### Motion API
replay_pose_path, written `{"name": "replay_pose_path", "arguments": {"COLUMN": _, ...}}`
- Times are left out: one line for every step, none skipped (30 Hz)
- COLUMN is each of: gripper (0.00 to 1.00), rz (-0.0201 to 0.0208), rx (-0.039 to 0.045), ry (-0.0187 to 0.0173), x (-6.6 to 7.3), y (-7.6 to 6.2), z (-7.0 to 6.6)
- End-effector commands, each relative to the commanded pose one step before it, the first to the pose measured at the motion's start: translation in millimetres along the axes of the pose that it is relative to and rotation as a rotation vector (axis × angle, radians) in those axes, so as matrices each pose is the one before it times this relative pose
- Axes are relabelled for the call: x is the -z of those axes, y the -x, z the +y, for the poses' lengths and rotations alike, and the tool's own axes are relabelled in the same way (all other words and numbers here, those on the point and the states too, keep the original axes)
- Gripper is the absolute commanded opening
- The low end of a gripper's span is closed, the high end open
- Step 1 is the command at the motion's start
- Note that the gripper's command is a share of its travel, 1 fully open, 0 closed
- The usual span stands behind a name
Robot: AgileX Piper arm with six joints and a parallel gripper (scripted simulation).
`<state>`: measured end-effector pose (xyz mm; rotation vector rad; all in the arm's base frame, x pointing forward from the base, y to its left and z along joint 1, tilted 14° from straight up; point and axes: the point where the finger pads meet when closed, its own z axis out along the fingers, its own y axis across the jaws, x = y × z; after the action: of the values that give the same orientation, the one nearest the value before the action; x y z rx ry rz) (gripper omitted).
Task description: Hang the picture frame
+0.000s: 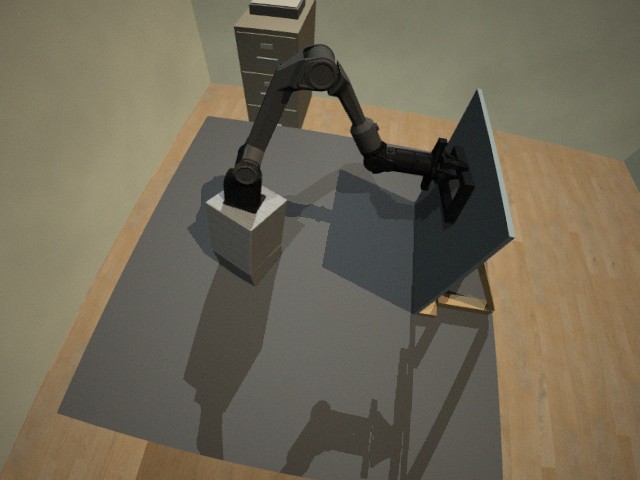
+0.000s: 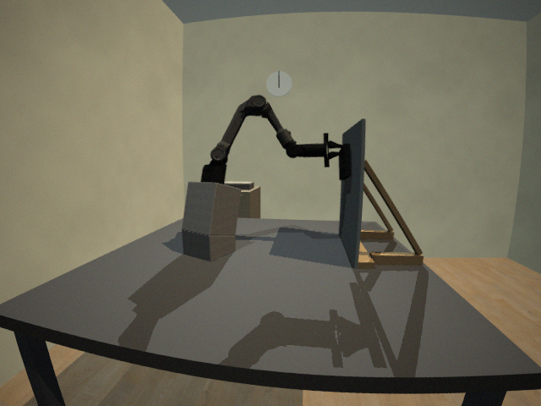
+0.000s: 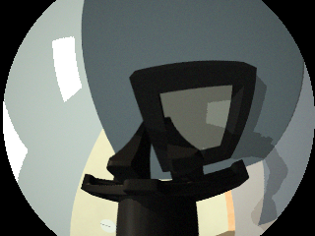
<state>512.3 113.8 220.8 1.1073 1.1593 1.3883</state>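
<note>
The dark picture frame (image 1: 456, 194) is held flat against the upright grey-blue wall panel (image 1: 465, 242), high on its face. My gripper (image 1: 454, 166) reaches horizontally to the panel and is shut on the frame's upper edge. The exterior view shows the frame (image 2: 344, 162) edge-on, close to or touching the panel (image 2: 352, 196), with the gripper (image 2: 337, 150) at its top. In the wrist view the frame (image 3: 193, 114) looks nearly level, with my fingers on one of its edges. I cannot see the screw in any view.
Wooden braces (image 2: 389, 218) prop the panel from behind, near the table's right edge. The arm's base stands on a grey block (image 1: 247, 232). A filing cabinet (image 1: 273, 56) stands behind the table. A round clock (image 2: 278, 83) hangs on the back wall.
</note>
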Motion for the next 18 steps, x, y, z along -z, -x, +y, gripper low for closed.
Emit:
{"name": "replay_pose_path", "arguments": {"gripper": 0.0, "rz": -0.00046, "rx": -0.00047, "ry": 0.01398, "x": -0.8, "y": 0.13, "z": 6.04}}
{"name": "replay_pose_path", "arguments": {"gripper": 0.0, "rz": 0.0, "rx": 0.0, "ry": 0.0, "x": 0.0, "y": 0.0, "z": 0.0}}
{"name": "replay_pose_path", "arguments": {"gripper": 0.0, "rz": 0.0, "rx": 0.0, "ry": 0.0, "x": 0.0, "y": 0.0, "z": 0.0}}
{"name": "replay_pose_path", "arguments": {"gripper": 0.0, "rz": 0.0, "rx": 0.0, "ry": 0.0, "x": 0.0, "y": 0.0, "z": 0.0}}
{"name": "replay_pose_path", "arguments": {"gripper": 0.0, "rz": 0.0, "rx": 0.0, "ry": 0.0, "x": 0.0, "y": 0.0, "z": 0.0}}
{"name": "replay_pose_path", "arguments": {"gripper": 0.0, "rz": 0.0, "rx": 0.0, "ry": 0.0, "x": 0.0, "y": 0.0, "z": 0.0}}
{"name": "replay_pose_path", "arguments": {"gripper": 0.0, "rz": 0.0, "rx": 0.0, "ry": 0.0, "x": 0.0, "y": 0.0, "z": 0.0}}
{"name": "replay_pose_path", "arguments": {"gripper": 0.0, "rz": 0.0, "rx": 0.0, "ry": 0.0, "x": 0.0, "y": 0.0, "z": 0.0}}
{"name": "replay_pose_path", "arguments": {"gripper": 0.0, "rz": 0.0, "rx": 0.0, "ry": 0.0, "x": 0.0, "y": 0.0, "z": 0.0}}
{"name": "replay_pose_path", "arguments": {"gripper": 0.0, "rz": 0.0, "rx": 0.0, "ry": 0.0, "x": 0.0, "y": 0.0, "z": 0.0}}
{"name": "replay_pose_path", "arguments": {"gripper": 0.0, "rz": 0.0, "rx": -0.00002, "ry": 0.0, "x": 0.0, "y": 0.0, "z": 0.0}}
{"name": "replay_pose_path", "arguments": {"gripper": 0.0, "rz": -0.00001, "rx": -0.00012, "ry": 0.00001, "x": 0.0, "y": 0.01, "z": 0.01}}
{"name": "replay_pose_path", "arguments": {"gripper": 0.0, "rz": -0.00002, "rx": -0.00031, "ry": 0.00003, "x": 0.0, "y": 0.01, "z": 0.04}}
{"name": "replay_pose_path", "arguments": {"gripper": 0.0, "rz": -0.00003, "rx": -0.00057, "ry": 0.00005, "x": 0.0, "y": 0.02, "z": 0.07}}
{"name": "replay_pose_path", "arguments": {"gripper": 0.0, "rz": -0.00005, "rx": -0.0009, "ry": 0.00006, "x": 0.0, "y": 0.04, "z": 0.09}}
{"name": "replay_pose_path", "arguments": {"gripper": 0.0, "rz": -0.00008, "rx": -0.00126, "ry": -0.00002, "x": -0.01, "y": 0.06, "z": 0.06}}
{"name": "replay_pose_path", "arguments": {"gripper": 0.0, "rz": -0.0001, "rx": -0.00168, "ry": 0.0, "x": -0.01, "y": 0.08, "z": 0.09}}
{"name": "replay_pose_path", "arguments": {"gripper": 0.0, "rz": -0.00013, "rx": -0.00183, "ry": 0.0, "x": -0.02, "y": 0.1, "z": 0.11}}
